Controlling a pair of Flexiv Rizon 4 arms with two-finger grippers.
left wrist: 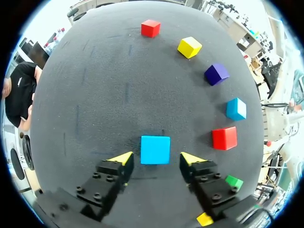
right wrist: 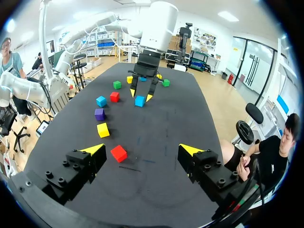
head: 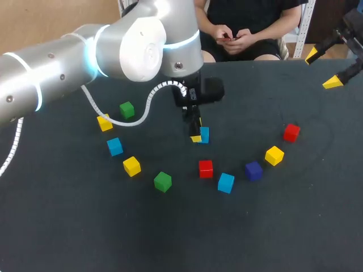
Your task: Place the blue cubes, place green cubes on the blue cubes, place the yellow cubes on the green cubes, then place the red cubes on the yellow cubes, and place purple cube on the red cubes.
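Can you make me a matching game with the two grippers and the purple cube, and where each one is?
Things:
1. left gripper
2. right gripper
3. purple cube

Places:
A. between a yellow cube and the front blue cube
B. open and holding nothing, up by the far right edge of the table
C. open around the middle blue cube, not touching it

Pairs: 1-C, 2-B, 3-A.

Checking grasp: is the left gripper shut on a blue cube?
No: the left gripper stands open, with gaps either side of the blue cube.
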